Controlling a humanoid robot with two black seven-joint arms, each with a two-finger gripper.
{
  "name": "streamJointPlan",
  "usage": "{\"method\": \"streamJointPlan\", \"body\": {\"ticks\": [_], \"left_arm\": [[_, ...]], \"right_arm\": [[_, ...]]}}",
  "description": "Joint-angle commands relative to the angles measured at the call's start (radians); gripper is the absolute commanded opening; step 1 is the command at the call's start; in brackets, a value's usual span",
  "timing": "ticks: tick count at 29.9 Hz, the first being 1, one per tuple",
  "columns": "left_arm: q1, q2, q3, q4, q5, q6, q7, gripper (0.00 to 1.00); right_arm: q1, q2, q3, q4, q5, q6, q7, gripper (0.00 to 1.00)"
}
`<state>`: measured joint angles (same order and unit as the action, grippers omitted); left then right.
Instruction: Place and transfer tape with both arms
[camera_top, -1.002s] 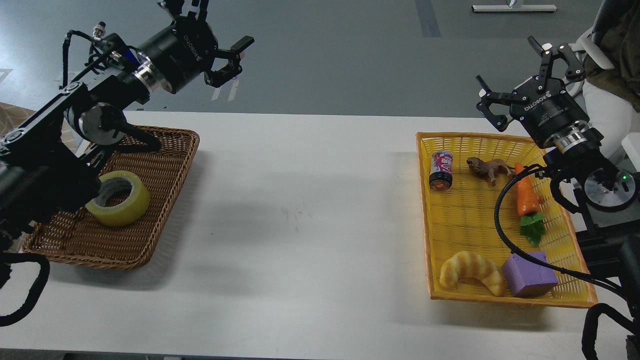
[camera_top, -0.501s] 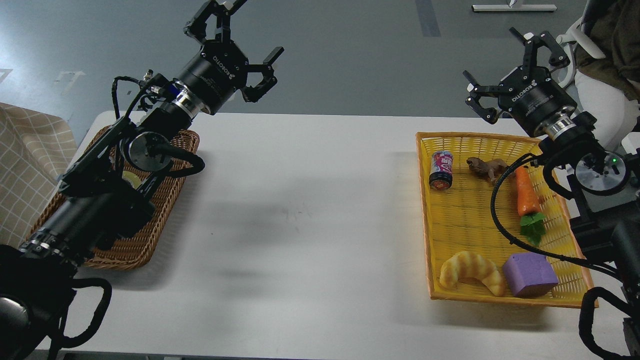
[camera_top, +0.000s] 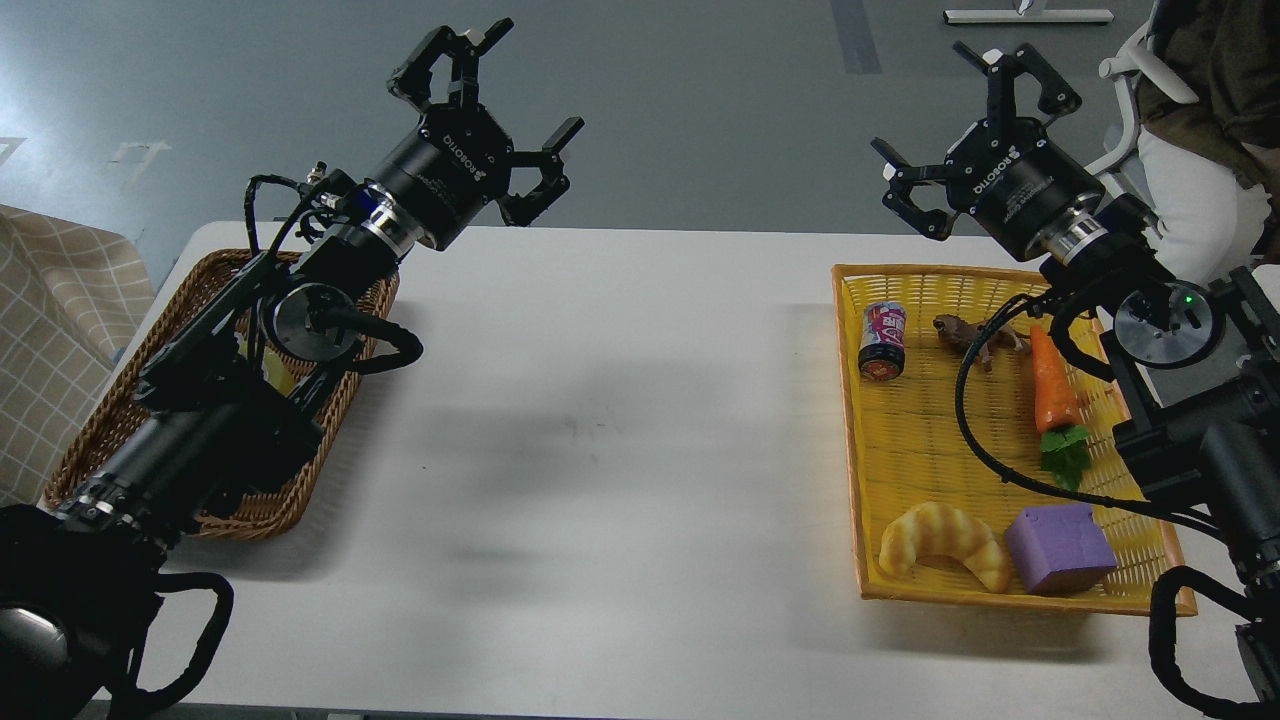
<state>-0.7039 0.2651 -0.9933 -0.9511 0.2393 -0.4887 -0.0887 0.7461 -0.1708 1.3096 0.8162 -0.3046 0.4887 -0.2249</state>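
Note:
The yellow tape roll lies in the brown wicker basket (camera_top: 205, 285) at the left. My left arm covers nearly all of it; only a sliver of the tape (camera_top: 274, 377) shows. My left gripper (camera_top: 520, 85) is open and empty, raised past the table's far edge, up and to the right of that basket. My right gripper (camera_top: 945, 105) is open and empty, raised above the far left corner of the yellow basket (camera_top: 850, 420).
The yellow basket holds a small can (camera_top: 883, 341), a brown toy animal (camera_top: 972, 335), a carrot (camera_top: 1052, 392), a croissant (camera_top: 942, 541) and a purple block (camera_top: 1060, 548). A white tabletop (camera_top: 610, 430) lies between the baskets. A person sits at the far right.
My left arm has swung in over the brown basket and now hides the tape; its gripper has moved to the right. My right gripper has moved up and to the left. Both stayed open.

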Motion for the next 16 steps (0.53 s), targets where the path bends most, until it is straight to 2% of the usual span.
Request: {"method": "streamJointPlan", "body": {"ticks": [1, 16], "left_arm": [[0.0, 0.003, 0.007, 0.012, 0.005, 0.0, 0.0, 0.98], [0.003, -0.006, -0.015, 0.008, -0.002, 0.0, -0.008, 0.98]], "right_arm": [[0.004, 0.017, -0.001, 0.0, 0.001, 0.0, 0.007, 0.99], [0.004, 0.036, 0.007, -0.009, 0.001, 0.0, 0.012, 0.99]]}}
